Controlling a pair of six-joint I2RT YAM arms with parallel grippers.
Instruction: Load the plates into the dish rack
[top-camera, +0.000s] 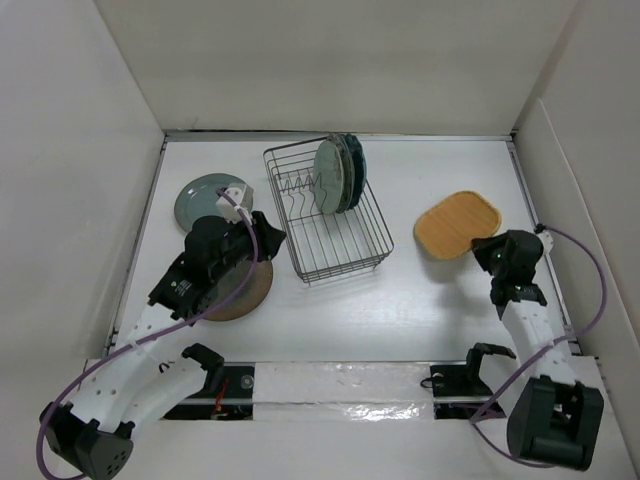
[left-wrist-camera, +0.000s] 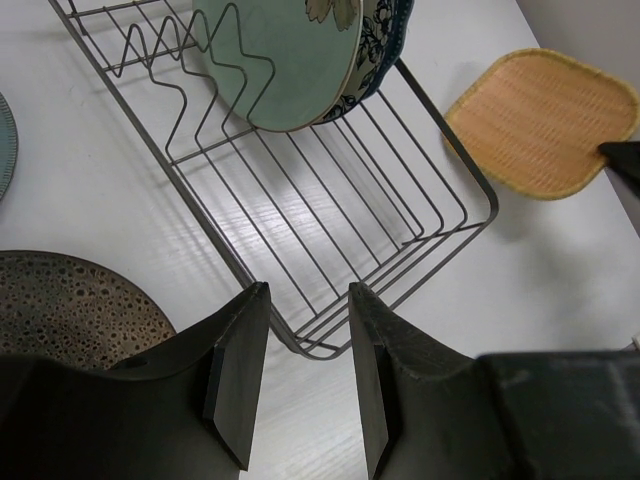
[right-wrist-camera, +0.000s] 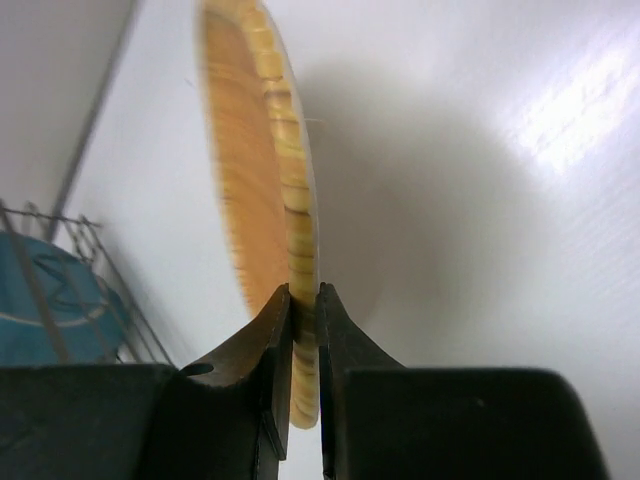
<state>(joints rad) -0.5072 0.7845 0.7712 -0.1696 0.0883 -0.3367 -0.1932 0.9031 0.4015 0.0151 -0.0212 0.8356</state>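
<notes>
Firmly pinching tan plate (right-wrist-camera: 270, 190) rim, right end effector (right-wrist-camera: 304, 330)

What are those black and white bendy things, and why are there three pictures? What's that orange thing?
Those are two robot arms, and each ends in a pincher with two fingers. One picture looks down from above; the other two come from little cameras on the wrists, so you see each arm's own fingers.

On the white table sits a wire dish rack with a few plates already standing in it. A grey-green plate and a speckled brown plate lie flat near the left arm.

The orange thing is a tan rounded-square plate. The right gripper is pinching its rim. The left gripper is open, holds nothing, and points at the near corner of the rack.
</notes>
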